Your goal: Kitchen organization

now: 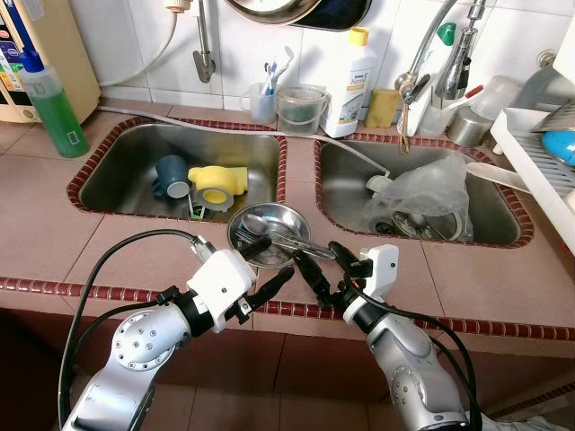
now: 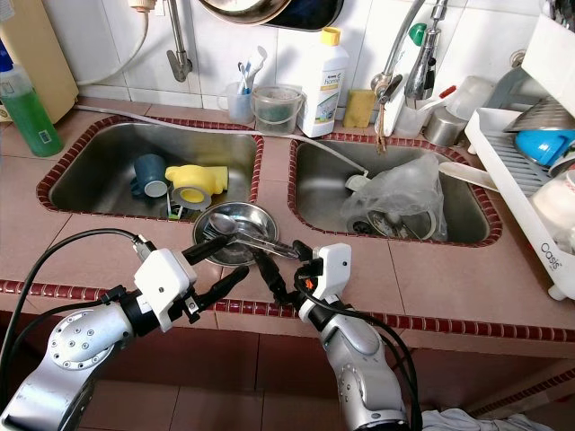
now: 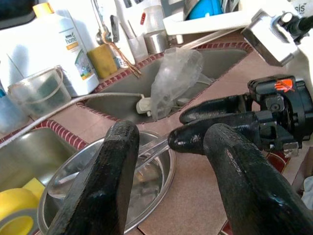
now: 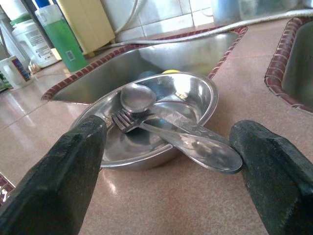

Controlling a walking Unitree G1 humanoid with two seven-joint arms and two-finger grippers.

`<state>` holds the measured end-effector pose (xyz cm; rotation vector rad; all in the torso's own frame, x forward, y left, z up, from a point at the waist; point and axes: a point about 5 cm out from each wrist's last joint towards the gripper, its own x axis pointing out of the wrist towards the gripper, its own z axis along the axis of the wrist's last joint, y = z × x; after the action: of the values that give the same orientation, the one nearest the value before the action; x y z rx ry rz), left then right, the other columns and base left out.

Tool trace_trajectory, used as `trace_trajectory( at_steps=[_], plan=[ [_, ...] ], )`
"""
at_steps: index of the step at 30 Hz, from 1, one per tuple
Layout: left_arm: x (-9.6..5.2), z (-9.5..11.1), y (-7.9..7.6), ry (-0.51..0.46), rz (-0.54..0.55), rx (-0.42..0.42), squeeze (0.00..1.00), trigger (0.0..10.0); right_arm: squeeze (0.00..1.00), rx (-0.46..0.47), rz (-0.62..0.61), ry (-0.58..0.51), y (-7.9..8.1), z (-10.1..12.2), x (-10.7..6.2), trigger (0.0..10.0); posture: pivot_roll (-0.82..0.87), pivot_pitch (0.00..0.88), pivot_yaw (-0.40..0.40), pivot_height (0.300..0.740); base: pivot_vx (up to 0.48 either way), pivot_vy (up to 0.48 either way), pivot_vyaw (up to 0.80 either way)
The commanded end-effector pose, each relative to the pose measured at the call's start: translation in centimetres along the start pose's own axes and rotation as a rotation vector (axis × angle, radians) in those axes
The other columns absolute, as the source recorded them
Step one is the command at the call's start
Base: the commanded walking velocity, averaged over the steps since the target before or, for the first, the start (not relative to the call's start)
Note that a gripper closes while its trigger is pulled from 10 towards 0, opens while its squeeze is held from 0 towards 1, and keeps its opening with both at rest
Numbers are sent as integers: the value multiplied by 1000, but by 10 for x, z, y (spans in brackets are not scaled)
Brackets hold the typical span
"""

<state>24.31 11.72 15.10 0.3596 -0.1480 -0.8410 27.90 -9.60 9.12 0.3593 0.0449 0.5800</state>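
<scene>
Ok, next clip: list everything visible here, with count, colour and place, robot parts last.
Steel bowl: one, silver, counter between the sinks.
Spoon and fork: one each, silver, resting in the bowl, handles over its rim.
Mug: one, dark teal, left sink.
Yellow cup: one, left sink.
Plastic bag: one, clear, right sink.
Green bottle: one, far left counter.
White bottle: one, yellow cap, behind the sinks.
Left gripper: black, open, by the bowl.
Right gripper: black, open around the handles.
</scene>
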Motion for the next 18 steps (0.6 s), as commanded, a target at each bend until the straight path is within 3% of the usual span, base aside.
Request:
trace_trajectory(
  at_steps=[1, 18],
  plan=[
    [0, 6, -1, -17, -17, 10, 0, 10000, 0, -1, 0, -11, -2, 4, -2, 10000, 145, 35, -45, 740, 0, 0, 0],
    [2, 8, 1, -17, -8, 11, 0, 10000, 0, 10, 98, -11, 14, 7, 1, 10000, 147, 31, -41, 740, 0, 0, 0]
  ],
)
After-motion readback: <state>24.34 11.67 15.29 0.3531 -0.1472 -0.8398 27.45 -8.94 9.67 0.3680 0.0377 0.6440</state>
